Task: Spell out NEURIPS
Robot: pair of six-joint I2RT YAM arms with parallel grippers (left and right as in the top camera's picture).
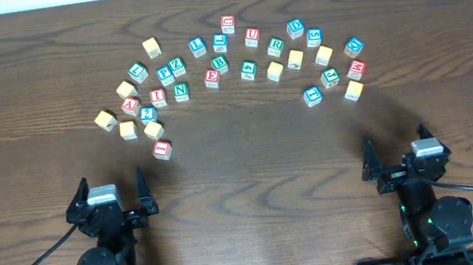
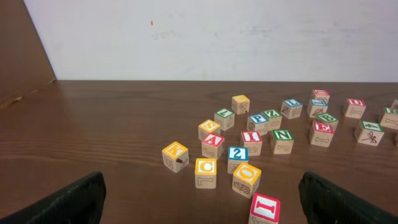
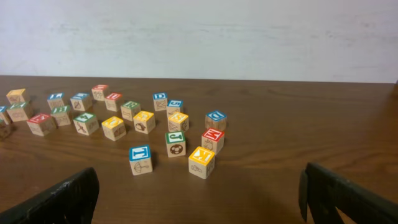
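The letter cubes lie in an arc across the far half of the table. Among them are the green N (image 1: 181, 91) (image 2: 282, 138), red E (image 1: 211, 78) (image 2: 322, 131), red U (image 1: 252, 35) (image 3: 114, 99), green R (image 1: 274, 47) (image 3: 130, 109) and blue P (image 1: 165, 75) (image 2: 257, 121). A red I (image 1: 162, 149) (image 2: 265, 208) sits nearest the left arm. My left gripper (image 1: 112, 184) (image 2: 202, 199) and right gripper (image 1: 395, 142) (image 3: 199, 199) stand open at the near edge, nothing between their fingers.
Other cubes mix with these: yellow C (image 2: 206, 170) and yellow O (image 2: 247, 177) just beyond the red I, a yellow K (image 3: 202, 160), a blue-topped cube (image 3: 140, 157) and a red M (image 3: 212, 138) on the right. Bare dark wood (image 1: 251, 168) separates cubes and grippers.
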